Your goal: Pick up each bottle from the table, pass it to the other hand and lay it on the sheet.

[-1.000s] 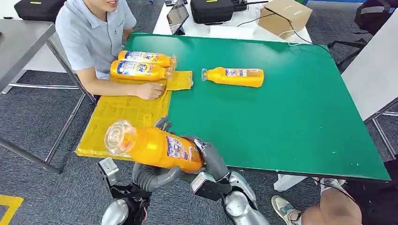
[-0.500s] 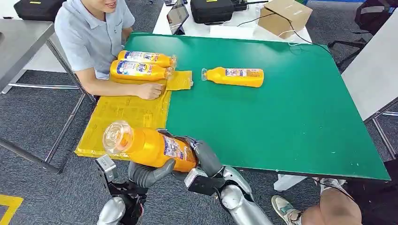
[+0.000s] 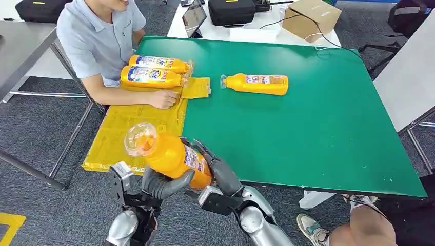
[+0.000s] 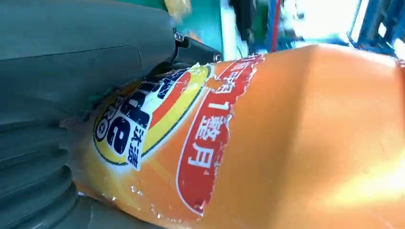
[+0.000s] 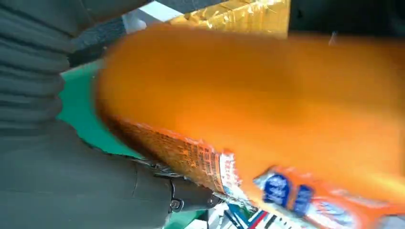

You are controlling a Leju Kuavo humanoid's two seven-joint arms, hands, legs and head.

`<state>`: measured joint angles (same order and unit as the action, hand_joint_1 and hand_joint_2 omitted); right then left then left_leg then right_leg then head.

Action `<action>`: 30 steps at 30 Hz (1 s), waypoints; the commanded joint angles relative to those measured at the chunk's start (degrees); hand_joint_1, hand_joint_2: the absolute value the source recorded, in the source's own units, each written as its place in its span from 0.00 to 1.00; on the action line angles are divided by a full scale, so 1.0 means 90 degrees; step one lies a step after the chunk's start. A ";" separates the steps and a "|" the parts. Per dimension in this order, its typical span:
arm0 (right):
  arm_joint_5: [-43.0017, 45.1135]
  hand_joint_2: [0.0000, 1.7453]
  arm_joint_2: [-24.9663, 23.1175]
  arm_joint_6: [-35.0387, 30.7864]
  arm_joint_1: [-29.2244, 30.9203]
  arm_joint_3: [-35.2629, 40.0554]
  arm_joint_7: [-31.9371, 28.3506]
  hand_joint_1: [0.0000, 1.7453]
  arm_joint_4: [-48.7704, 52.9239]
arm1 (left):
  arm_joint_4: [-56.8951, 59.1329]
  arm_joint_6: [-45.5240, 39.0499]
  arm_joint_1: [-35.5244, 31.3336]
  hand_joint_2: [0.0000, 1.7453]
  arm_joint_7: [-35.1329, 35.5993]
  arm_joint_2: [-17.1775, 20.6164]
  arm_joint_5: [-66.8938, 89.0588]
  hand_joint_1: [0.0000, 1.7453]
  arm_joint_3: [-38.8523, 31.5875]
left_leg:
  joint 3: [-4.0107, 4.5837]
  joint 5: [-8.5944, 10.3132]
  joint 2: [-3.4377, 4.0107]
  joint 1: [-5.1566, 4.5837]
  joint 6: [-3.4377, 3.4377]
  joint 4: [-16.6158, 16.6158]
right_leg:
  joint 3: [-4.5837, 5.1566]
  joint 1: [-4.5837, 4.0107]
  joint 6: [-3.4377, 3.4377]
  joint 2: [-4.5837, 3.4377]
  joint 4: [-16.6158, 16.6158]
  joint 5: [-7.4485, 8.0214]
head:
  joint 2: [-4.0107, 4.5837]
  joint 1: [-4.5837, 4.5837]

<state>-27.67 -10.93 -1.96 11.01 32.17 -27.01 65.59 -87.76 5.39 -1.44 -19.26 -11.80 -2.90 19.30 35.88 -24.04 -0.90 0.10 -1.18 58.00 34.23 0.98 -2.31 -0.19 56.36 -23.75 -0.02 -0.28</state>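
While both hands clasp one orange bottle [image 3: 169, 154] above the table's near edge, left hand [image 3: 163, 184] beneath it and right hand [image 3: 218, 171] at its base, a green table [image 3: 318, 118] spans grey carpet [image 3: 31, 133]. Two bottles [image 3: 154, 70] lie on the yellow sheet [image 3: 128, 128] at far left; another bottle [image 3: 256, 83] lies mid-table.
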 commanded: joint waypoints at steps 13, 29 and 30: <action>-0.0053 0.00 0.0080 -0.0628 -0.0289 -0.0812 0.0018 0.00 0.0462 | 0.2799 -0.1908 -0.2439 1.00 0.1640 0.0970 0.6101 1.00 -0.0389 | -0.0042 0.0001 -0.0010 0.0009 0.0014 -0.0010 | -0.0048 -0.0012 0.0020 0.0022 -0.0007 -0.0008 | 0.0000 0.0000; 0.0063 0.00 -0.0055 -0.0301 -0.0187 -0.0420 0.0007 0.00 0.0068 | 0.7004 -0.1952 -0.4499 1.00 0.2586 0.1161 0.7598 1.00 -0.0745 | -0.0016 0.0007 0.0007 0.0004 0.0004 -0.0003 | -0.0018 -0.0005 0.0007 -0.0003 0.0004 0.0002 | 0.0000 0.0000; 0.0063 0.00 -0.0055 -0.0301 -0.0187 -0.0420 0.0007 0.00 0.0068 | 0.7004 -0.1952 -0.4499 1.00 0.2586 0.1161 0.7598 1.00 -0.0745 | -0.0029 0.0001 0.0016 0.0011 0.0008 -0.0001 | -0.0032 -0.0013 0.0013 -0.0006 0.0001 -0.0001 | 0.0000 0.0000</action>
<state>-27.56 -11.91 -5.03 7.71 26.77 -27.02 69.79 -44.17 -11.54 -32.85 3.85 -2.47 64.71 13.95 35.89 -23.94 -0.88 0.11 -1.20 58.00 34.22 0.98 -2.31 -0.20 56.44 -23.71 -0.02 -0.28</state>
